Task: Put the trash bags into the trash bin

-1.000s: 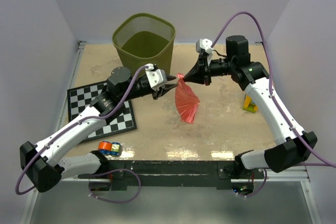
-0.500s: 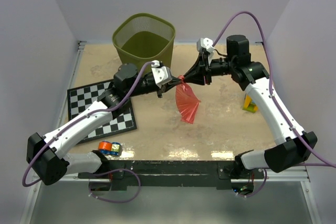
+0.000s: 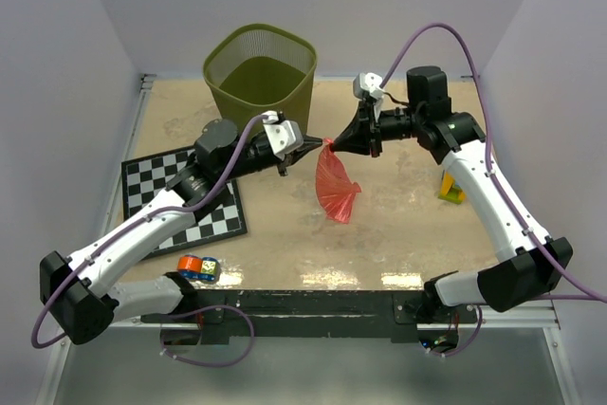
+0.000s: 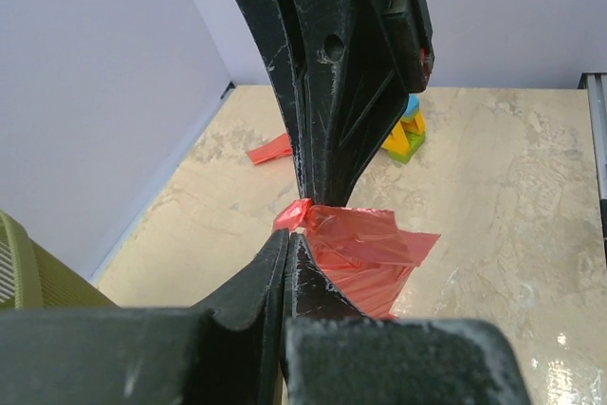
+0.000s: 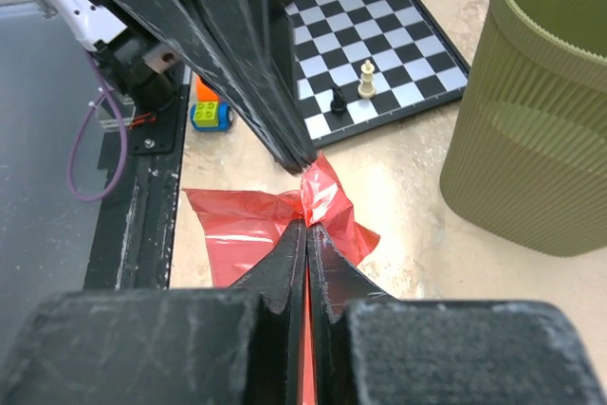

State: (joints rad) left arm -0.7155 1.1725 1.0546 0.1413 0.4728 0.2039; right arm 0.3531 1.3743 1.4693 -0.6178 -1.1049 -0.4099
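A crinkly red trash bag (image 3: 338, 189) hangs above the table between my two grippers. My right gripper (image 3: 335, 144) is shut on its bunched top, with red film showing between the fingers in the right wrist view (image 5: 307, 227). My left gripper (image 3: 317, 143) is shut, its tips pinching the same bunch from the opposite side (image 4: 288, 232). The olive-green mesh trash bin (image 3: 261, 78) stands at the back left, just behind my left gripper, and looks empty. A second small red strip (image 4: 270, 149) lies on the table beyond; the top view hides it.
A chessboard (image 3: 180, 198) with two pieces (image 5: 365, 78) lies at the left under my left arm. Orange and blue toy blocks (image 3: 197, 267) sit near the front left edge. Yellow and green blocks (image 3: 452, 187) sit at the right beside my right arm.
My left gripper was open beside the bag, moved in to its bunched top and closed there, then drew back slightly left. The right gripper kept its hold and barely moved.
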